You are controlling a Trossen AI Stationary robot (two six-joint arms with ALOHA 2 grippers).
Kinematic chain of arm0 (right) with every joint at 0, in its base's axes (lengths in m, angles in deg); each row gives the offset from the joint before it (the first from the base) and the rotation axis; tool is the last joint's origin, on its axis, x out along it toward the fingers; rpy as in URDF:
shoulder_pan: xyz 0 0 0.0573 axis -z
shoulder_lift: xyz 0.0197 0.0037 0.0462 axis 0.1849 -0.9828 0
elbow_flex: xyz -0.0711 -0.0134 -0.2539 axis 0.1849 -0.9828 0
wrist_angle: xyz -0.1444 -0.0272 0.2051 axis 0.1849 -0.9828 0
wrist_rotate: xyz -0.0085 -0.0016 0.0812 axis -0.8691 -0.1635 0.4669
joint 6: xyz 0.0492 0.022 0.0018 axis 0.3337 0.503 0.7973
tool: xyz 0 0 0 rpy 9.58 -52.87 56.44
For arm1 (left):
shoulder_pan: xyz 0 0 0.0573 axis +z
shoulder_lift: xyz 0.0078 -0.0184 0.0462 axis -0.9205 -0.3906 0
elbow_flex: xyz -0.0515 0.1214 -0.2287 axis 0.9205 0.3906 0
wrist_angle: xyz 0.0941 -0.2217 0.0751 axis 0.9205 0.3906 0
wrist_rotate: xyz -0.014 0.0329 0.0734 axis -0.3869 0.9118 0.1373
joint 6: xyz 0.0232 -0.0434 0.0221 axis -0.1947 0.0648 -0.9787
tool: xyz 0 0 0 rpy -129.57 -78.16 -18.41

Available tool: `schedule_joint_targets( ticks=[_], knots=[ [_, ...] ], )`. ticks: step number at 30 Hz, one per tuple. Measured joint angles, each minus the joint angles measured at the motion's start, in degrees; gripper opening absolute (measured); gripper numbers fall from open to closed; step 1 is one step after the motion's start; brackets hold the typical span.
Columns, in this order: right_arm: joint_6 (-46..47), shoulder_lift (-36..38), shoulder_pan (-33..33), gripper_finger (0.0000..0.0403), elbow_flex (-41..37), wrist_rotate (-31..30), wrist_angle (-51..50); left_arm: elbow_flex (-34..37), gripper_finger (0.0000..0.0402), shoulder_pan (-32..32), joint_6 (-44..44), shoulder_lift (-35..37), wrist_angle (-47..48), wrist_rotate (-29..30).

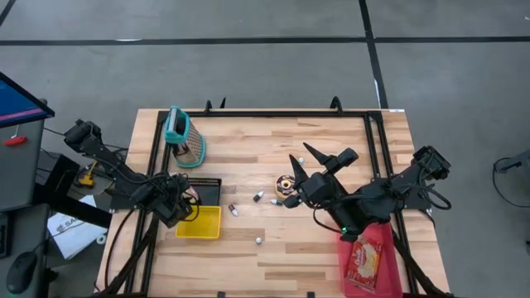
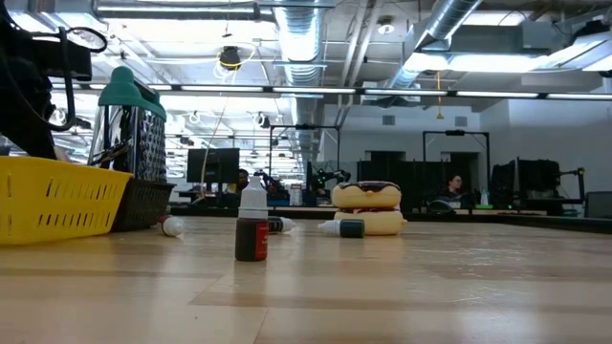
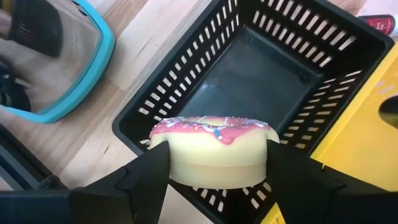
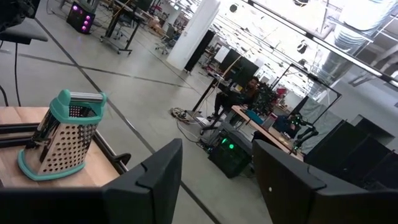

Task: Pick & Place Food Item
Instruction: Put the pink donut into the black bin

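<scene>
A pink-frosted doughnut [image 3: 214, 149] sits between the fingers of my left gripper [image 3: 217, 163], which is shut on it above the near rim of the black basket [image 3: 261, 81]. In the high view my left gripper [image 1: 177, 204] stands at the black basket's [image 1: 205, 189] left end, beside the yellow basket [image 1: 200, 223]. A chocolate doughnut [image 1: 284, 184] lies on the table's middle. My right gripper [image 1: 320, 162] hangs raised and level over the table's right half, open, with nothing between its fingers [image 4: 155, 180]. My left gripper pinches the pink doughnut by its two opposite pale sides [image 3: 175, 165], one finger on each. The fingers slant down from the table's left. The doughnut is frosting up, tilted a little, over the black basket's near rim; whether its underside touches the rim is hidden.
A teal-handled grater [image 1: 184, 136] stands at the far left of the table. Several small bottles [image 1: 259, 196] lie around the chocolate doughnut, and one [image 2: 252, 225] stands near the front. A red bag [image 1: 368, 261] lies at the near right.
</scene>
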Motion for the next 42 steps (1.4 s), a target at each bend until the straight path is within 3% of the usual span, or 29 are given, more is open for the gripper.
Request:
schedule_joint_targets(
  ticks=[14,23,42],
  knots=[
    [0.0,0.0,-0.4,0.0187,0.0,0.0,-0.1,0.0,0.0263,0.0,-0.4,0.0,-0.9,1.8],
    [0.0,0.0,-0.8,0.0187,0.0,0.0,-0.1,-0.1,0.0262,0.0,-1.0,0.0,-0.8,-4.7],
    [0.0,0.0,-0.8,0.0187,0.0,0.0,-0.1,-0.1,0.0287,0.0,-0.7,6.3,-1.3,-5.1]
  ],
)
